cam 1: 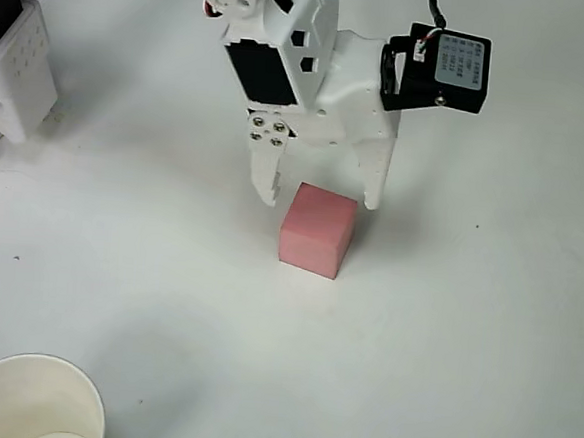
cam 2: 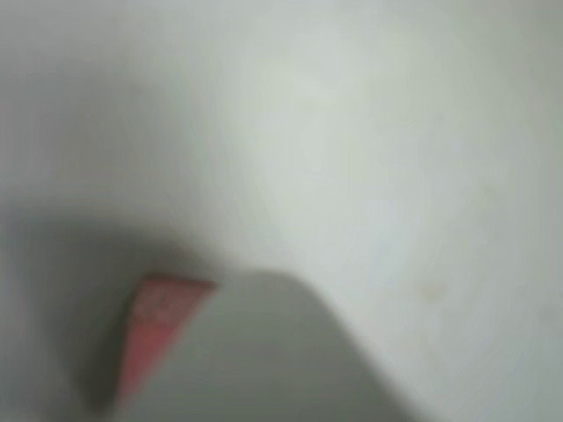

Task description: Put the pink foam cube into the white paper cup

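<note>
Overhead view showed the gripper [cam 1: 319, 196] spread open, fingers flanking the cube's [cam 1: 317, 231] far edge on the desk [cam 1: 465, 321]. The cup [cam 1: 31, 401] sat well apart at the lower left. Closing so shallow could squeeze only the corner, and the soft foam might twist or pop free.
</note>
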`<state>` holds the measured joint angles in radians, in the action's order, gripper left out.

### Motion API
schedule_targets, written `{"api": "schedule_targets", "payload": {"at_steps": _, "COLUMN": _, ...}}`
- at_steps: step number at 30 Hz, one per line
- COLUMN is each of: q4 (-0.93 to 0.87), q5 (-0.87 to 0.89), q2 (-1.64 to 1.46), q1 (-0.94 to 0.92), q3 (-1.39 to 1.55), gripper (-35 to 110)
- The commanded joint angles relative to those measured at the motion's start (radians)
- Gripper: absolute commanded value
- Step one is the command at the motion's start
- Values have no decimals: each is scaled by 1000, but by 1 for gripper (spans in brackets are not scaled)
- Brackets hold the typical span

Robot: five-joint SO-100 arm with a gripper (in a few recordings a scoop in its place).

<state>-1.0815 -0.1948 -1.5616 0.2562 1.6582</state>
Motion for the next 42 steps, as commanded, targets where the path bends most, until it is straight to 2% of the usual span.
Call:
{"api": "schedule_targets", "payload": {"at_steps": 1, "q4": -5, "q5": -3, "q2": 8, "q1": 15, "q3": -146, "gripper": 39}}
{"api": "schedule_targets", "payload": {"at_steps": 5, "q4": -31, "q5": 25, "q2": 20, "q1": 17, "q3": -160, "gripper": 39}}
{"api": "schedule_targets", "payload": {"at_steps": 15, "q4": -305, "q5": 57, "q2": 54, "q1": 28, "q3": -373, "gripper": 39}}
{"api": "schedule_targets", "payload": {"at_steps": 42, "q4": -310, "q5": 106, "q2": 138, "q1": 54, "q3": -348, "gripper": 39}}
